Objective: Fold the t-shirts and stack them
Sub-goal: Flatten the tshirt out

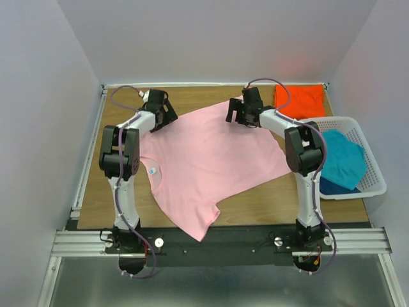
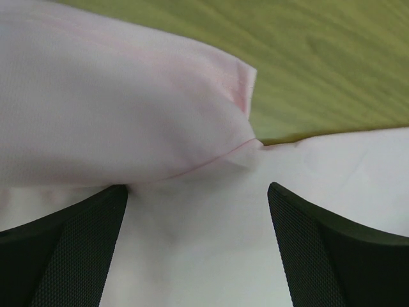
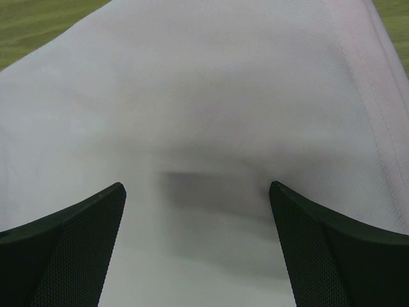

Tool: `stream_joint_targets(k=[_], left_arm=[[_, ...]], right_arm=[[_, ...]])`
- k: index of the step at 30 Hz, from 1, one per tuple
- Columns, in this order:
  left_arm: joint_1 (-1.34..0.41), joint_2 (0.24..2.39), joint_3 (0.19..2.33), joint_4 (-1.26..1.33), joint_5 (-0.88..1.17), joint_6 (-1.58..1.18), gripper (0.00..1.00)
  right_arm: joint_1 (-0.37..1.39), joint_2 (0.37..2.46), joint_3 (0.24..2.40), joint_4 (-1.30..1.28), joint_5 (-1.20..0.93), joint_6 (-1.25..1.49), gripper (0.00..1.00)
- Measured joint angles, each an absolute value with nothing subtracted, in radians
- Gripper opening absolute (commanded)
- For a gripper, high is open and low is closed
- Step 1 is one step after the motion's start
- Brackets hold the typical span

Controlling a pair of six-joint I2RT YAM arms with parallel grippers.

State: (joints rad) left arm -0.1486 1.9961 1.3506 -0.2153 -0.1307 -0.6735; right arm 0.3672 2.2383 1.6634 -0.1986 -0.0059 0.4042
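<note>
Table (image 1: 255,206): one pink shirt (image 1: 204,160), one orange shirt (image 1: 299,97), one teal shirt (image 1: 342,160) in basket (image 1: 355,193); left gripper (image 1: 166,118), right gripper (image 1: 238,116) wide

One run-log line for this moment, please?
pink t-shirt: spread out | left gripper: open over sleeve | right gripper: open over hem | teal t-shirt: in basket

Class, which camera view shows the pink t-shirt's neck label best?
The top external view: the small label shows on the pink t-shirt, near its collar. Both wrist views show only plain pink cloth up close, with no label in sight.
</note>
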Motion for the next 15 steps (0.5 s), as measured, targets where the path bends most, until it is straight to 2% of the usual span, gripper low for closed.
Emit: stream_joint_targets(k=[5,6,10,11,12,15], left_arm=[[-0.146,2.253,1.753,-0.339,-0.146,-0.624,0.95],[-0.143,2.305,1.839,-0.366,-0.146,-0.613,0.84],[-0.126,2.493,2.171,-0.473,-0.132,-0.571,0.91],[-0.12,2.534,2.236,-0.487,-0.125,-0.561,0.96],[-0.116,2.559,2.282,-0.498,-0.118,-0.548,0.98],[-0.108,2.571,2.298,-0.499,-0.081,-0.522,0.98]], right_arm=[[0.352,2.221,1.634,-0.185,0.019,0.426,1.0],[0.352,2.215,1.625,-0.184,0.024,0.431,1.0],[0.353,2.192,1.593,-0.185,0.054,0.455,1.0],[0.354,2.184,1.583,-0.186,0.063,0.458,1.0],[0.355,2.178,1.572,-0.186,0.073,0.464,1.0],[0.355,2.172,1.564,-0.188,0.099,0.471,1.0]])
